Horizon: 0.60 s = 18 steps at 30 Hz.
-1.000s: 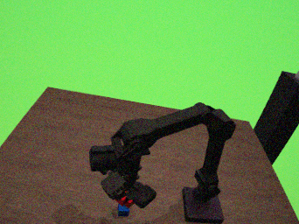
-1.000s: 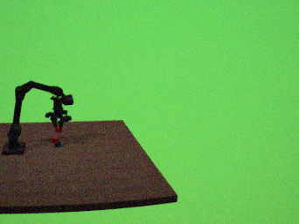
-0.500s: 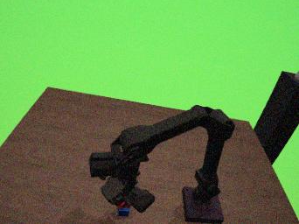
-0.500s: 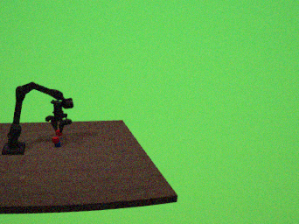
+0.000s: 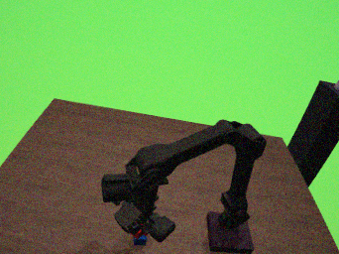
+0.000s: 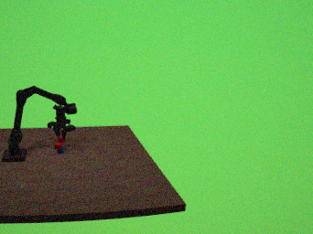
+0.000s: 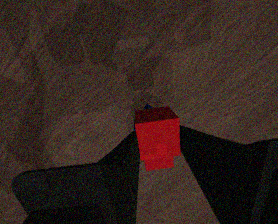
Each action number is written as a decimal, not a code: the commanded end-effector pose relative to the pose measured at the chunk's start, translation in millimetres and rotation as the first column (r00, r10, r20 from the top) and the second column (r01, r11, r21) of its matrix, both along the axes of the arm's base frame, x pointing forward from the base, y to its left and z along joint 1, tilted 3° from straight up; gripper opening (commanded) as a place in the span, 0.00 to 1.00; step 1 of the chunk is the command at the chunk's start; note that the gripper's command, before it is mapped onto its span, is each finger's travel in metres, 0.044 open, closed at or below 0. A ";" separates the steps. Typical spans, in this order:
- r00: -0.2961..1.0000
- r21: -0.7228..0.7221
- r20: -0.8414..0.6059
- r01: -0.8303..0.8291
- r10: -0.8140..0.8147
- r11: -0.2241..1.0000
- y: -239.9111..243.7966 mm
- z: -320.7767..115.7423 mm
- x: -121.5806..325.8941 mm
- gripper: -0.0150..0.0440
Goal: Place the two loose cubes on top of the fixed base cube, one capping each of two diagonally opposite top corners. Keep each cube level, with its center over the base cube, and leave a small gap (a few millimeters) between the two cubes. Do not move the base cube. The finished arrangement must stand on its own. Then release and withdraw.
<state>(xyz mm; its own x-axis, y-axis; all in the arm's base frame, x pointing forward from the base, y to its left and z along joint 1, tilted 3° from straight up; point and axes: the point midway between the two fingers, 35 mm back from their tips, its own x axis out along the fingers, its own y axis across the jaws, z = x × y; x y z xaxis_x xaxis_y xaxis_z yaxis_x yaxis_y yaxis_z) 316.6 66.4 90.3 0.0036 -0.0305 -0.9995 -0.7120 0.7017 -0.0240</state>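
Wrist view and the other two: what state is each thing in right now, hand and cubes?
hand: shut on a red cube, above the blue cube.
held red cube: gripped between the fingers, roughly level.
second red cube: resting on the blue cube; exact seating too small to tell.
blue cube: on the table, mostly hidden under the red cubes.

Red cube above blue cube

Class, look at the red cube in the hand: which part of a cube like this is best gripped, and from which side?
Grip the red cube on two opposite flat side faces, coming from above. Its parallel faces suit the hand, which is shut on it this way, leaving the underside free to set on the blue cube.
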 end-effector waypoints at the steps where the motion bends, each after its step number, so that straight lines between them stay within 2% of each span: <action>1: 1.000 0.003 -0.003 -0.004 0.004 1.000 0.3 -5.7 -0.2 0.43; 18: 1.000 0.003 -0.002 0.003 -0.003 1.000 -0.1 -29.2 0.9 0.43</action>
<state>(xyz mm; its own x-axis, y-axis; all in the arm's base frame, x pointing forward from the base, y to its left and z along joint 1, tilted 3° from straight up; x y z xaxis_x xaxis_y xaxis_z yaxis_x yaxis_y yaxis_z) 318.6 66.1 63.7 0.0045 -0.0303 -0.9995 -0.7103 0.7035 -0.0245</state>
